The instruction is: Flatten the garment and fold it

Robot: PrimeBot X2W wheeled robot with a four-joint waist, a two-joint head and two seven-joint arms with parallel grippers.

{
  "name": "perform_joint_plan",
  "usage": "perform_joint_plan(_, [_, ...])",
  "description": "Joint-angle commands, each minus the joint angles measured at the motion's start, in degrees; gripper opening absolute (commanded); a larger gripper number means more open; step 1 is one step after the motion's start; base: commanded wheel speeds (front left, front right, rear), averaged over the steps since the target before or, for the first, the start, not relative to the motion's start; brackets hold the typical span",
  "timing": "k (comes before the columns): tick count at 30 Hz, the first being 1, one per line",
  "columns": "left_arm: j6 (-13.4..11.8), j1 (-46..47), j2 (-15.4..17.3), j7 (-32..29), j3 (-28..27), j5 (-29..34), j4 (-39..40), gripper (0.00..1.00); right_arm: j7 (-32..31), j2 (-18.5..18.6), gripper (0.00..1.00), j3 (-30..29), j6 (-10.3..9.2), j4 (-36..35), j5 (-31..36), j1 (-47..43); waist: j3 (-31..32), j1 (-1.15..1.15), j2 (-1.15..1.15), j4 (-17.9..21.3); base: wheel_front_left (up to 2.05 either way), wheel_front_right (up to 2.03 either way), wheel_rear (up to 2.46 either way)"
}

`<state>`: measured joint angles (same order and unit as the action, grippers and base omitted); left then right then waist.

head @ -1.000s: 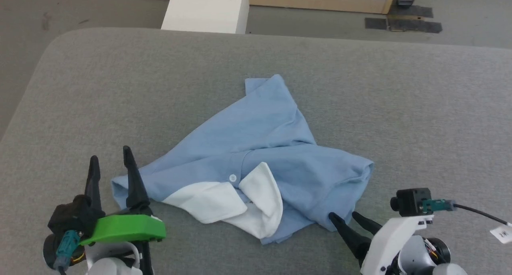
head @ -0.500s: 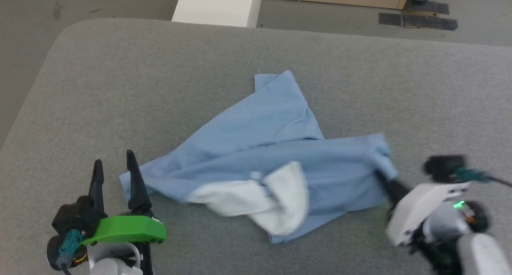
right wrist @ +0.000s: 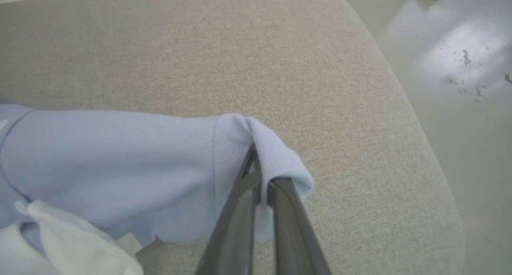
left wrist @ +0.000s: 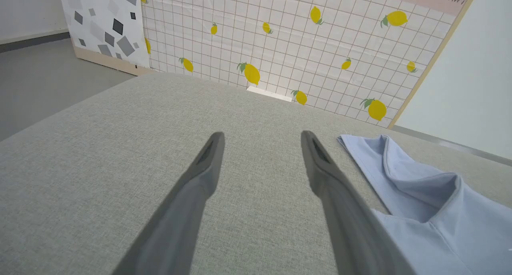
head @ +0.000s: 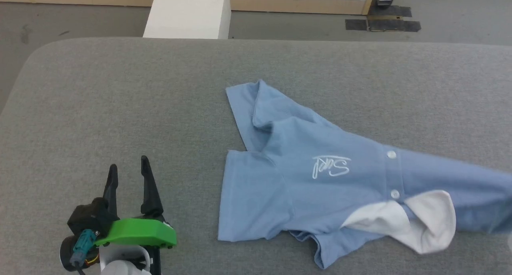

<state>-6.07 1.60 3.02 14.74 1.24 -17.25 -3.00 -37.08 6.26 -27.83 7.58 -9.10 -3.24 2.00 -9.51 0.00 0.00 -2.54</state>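
Light blue garment (head: 320,187) lies logo-up on the grey padded table (head: 120,87), right of centre. My right gripper (right wrist: 262,169) pinches a hemmed edge at its right end. My left gripper (head: 129,163) stands spread, left of the garment, apart.

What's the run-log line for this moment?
right gripper: shut on garment hem | left gripper: open, off cloth | garment: partly spread

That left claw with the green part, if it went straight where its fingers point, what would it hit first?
Probably the lemon-patterned panel beyond the table: the left gripper points past the shirt, which lies to its right. Its height above the padding is unclear.
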Motion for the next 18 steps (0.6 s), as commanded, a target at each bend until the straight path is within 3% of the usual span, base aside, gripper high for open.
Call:
perform_joint_plan(1, [0.41, 1.11, -0.13, 0.26, 0.32, -0.66, -0.36, 1.00, -0.49, -0.71, 0.00, -1.06, -0.09, 1.42, 0.10, -1.00, 0.00, 0.00, 0.00, 0.43, 0.00, 0.00, 0.00])
perform_joint_plan(3, [0.69, 1.16, -0.13, 0.26, 0.78, -0.62, -1.00, 1.00, -0.57, -1.48, 0.00, -2.24, -0.09, 4.31, -0.54, -1.74, -0.03, 0.00, 0.00, 0.75, 0.00, 0.00, 0.00])
perform_joint_plan(4, [0.80, 1.17, -0.13, 0.26, 1.10, -0.64, -1.47, 1.00, 0.04, -1.89, 0.38, -2.66, -0.09, 5.77, -1.07, -1.74, -0.05, 0.00, 0.00, 0.91, 0.00, 0.00, 0.00])
perform_joint_plan(5, [0.90, 1.22, -0.13, 0.26, 1.37, -0.67, -1.85, 1.00, 0.52, -2.20, 0.89, -2.89, -0.09, 6.93, -1.36, -1.75, -0.04, 0.00, 0.00, 1.03, 0.00, 0.00, 0.00])
perform_joint_plan(6, [1.05, 1.31, -0.13, 0.26, 1.71, -0.71, -2.35, 1.00, 1.12, -2.54, 1.00, -3.06, -0.09, 8.19, -1.77, -1.72, 0.01, 0.00, 0.00, 1.14, 0.00, 0.00, 0.00])
perform_joint_plan(11, [1.76, 1.44, -0.13, 0.26, 2.91, -0.85, -4.24, 1.00, 6.95, -3.30, 1.00, -3.36, -0.09, 10.03, -4.28, -1.93, 0.47, 0.00, 0.00, 1.57, 0.00, 0.00, 0.00])
perform_joint_plan(15, [2.31, 1.28, -0.13, -0.52, 4.49, -1.21, -6.65, 1.00, 16.72, -3.35, 1.00, -3.12, -0.09, 8.93, -8.33, -2.96, 1.22, 0.00, 0.00, 2.12, 0.00, 0.00, 0.00])
perform_joint_plan(18, [3.18, 0.88, -0.08, -4.32, 6.63, -1.19, -7.38, 1.00, 24.44, -3.36, 1.00, -0.06, -0.09, 6.96, -9.74, -4.11, 1.82, 0.00, 0.00, 2.93, 0.00, 0.00, 0.00])
